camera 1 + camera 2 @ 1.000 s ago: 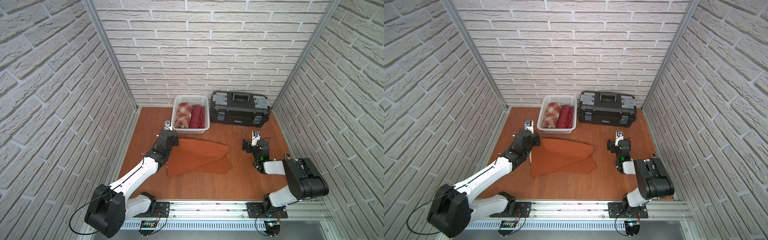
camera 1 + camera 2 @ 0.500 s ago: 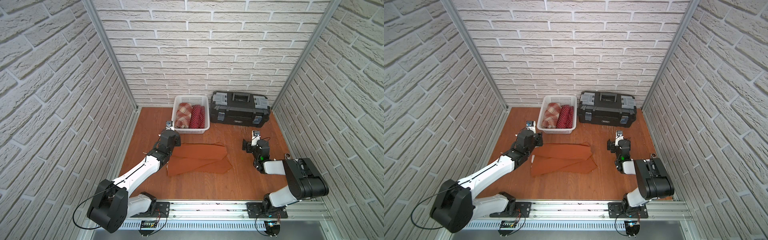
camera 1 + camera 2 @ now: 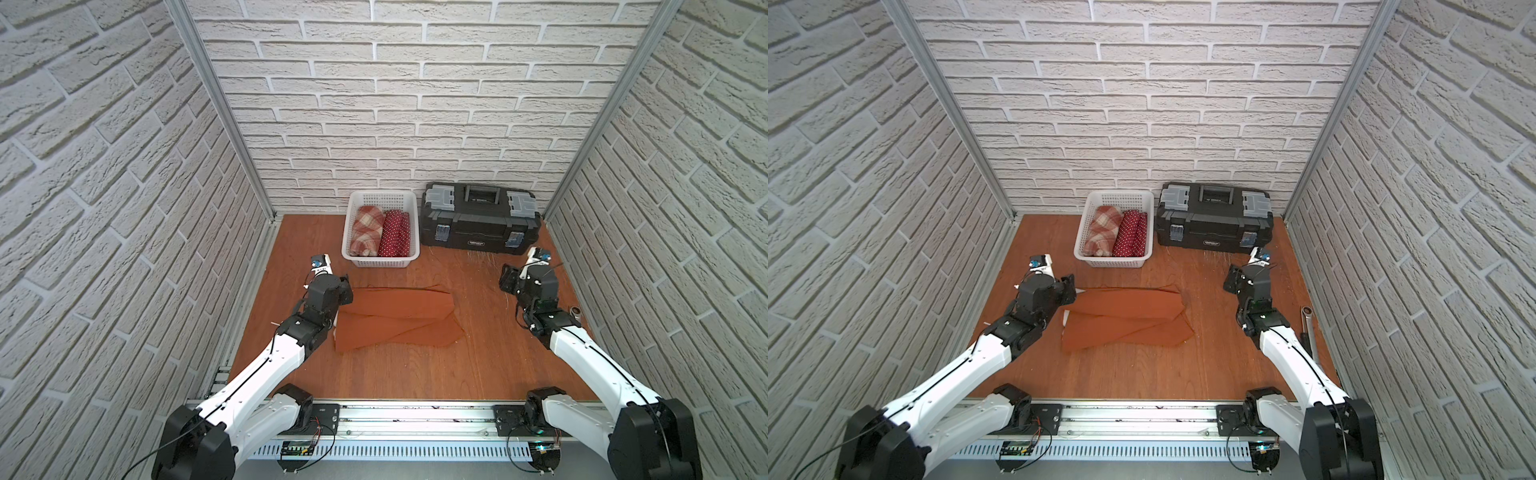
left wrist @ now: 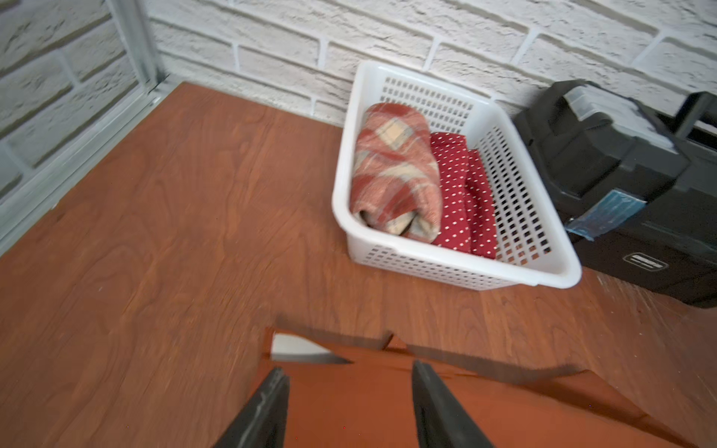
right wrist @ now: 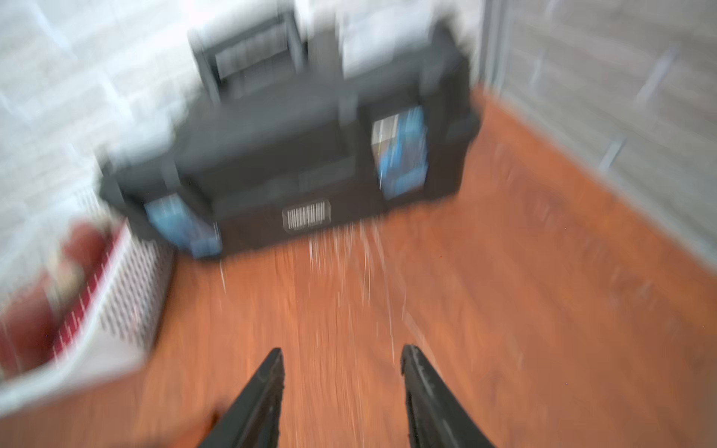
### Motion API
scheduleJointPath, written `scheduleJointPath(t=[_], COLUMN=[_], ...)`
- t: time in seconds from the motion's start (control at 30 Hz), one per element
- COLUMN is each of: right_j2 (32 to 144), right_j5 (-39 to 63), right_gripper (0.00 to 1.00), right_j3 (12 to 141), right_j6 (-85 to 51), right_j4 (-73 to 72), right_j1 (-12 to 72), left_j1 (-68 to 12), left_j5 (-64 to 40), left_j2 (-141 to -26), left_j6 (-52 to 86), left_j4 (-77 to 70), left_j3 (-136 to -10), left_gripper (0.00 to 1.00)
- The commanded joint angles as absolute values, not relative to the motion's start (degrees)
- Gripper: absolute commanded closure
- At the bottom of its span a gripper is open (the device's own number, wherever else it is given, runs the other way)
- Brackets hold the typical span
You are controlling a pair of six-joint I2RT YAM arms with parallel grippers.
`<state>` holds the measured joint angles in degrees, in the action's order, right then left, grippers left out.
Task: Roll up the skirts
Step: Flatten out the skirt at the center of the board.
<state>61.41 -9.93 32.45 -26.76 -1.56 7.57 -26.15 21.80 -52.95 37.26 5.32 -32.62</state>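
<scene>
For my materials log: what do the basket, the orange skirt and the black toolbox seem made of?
Basket: white plastic, slightly glossy; moulded grid of holes.
Orange skirt: soft matte cloth; it lies in limp folds.
Toolbox: probably hard matte black plastic; moulded ribs and handle.

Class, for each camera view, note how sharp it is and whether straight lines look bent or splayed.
Right wrist view: heavy motion blur smears the toolbox and basket; only the right hand is crisp. Left wrist view: basket sharp, slight smear at the edge of the orange skirt. Both top views: sharp throughout, side walls splaying outward, a wide-angle look.
</scene>
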Motion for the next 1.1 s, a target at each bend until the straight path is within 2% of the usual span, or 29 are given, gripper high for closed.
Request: scheduleJointPath(t=[0.0, 0.13, 0.27, 0.5, 0.6, 0.7, 0.73, 0.83, 0.87, 1.07], right_j2=[61.2, 66.0, 68.2, 75.6, 77.7, 78.8, 78.8, 77.5, 76.9, 71.6], right_j5=[-1.9, 3.2, 4.8, 13.0, 14.6, 16.2, 16.8, 16.6, 16.3, 13.3], right_gripper=[0.43, 0.35, 0.29, 0.3, 0.4, 0.67, 0.77, 0.97, 0.97, 0.97], right_j3=[35.5, 39.4, 40.3, 45.0, 45.1, 46.1, 46.3, 47.1, 47.3, 47.5], right_j6=[-27.4, -25.0, -22.1, -19.8, -20.0, -20.3, -20.3, -19.9, -19.8, -20.0], right_j4=[7.8, 12.7, 13.5, 15.6, 13.8, 13.9, 14.1, 15.8, 16.4, 19.9], right_j1=[13.1, 18.4, 22.5, 24.4, 25.3, 25.5, 25.6, 25.9, 25.9, 26.5], left_j1=[-26.5, -26.5, -27.3, -27.9, -27.9, -28.0, -28.0, -27.9, -27.9, -28.2], left_j5=[25.7, 25.3, 23.6, 20.8, 21.2, 21.6, 21.8, 23.1, 23.7, 25.5], left_j2=[-49.0, -50.9, -56.5, -66.8, -71.4, -76.1, -77.4, -80.1, -80.4, -75.5], left_j6=[46.6, 51.0, 51.3, 49.8, 48.8, 47.3, 46.8, 45.5, 45.0, 43.1], left_j4=[16.1, 16.6, 9.2, -6.0, -9.7, -13.8, -14.8, -17.0, -17.0, -15.5], left_j3=[-29.7, -26.4, -23.3, -22.4, -23.6, -24.5, -24.9, -25.6, -25.8, -26.6], left_gripper=[0.45, 0.44, 0.43, 0.43, 0.45, 0.56, 0.64, 0.93, 1.0, 1.0])
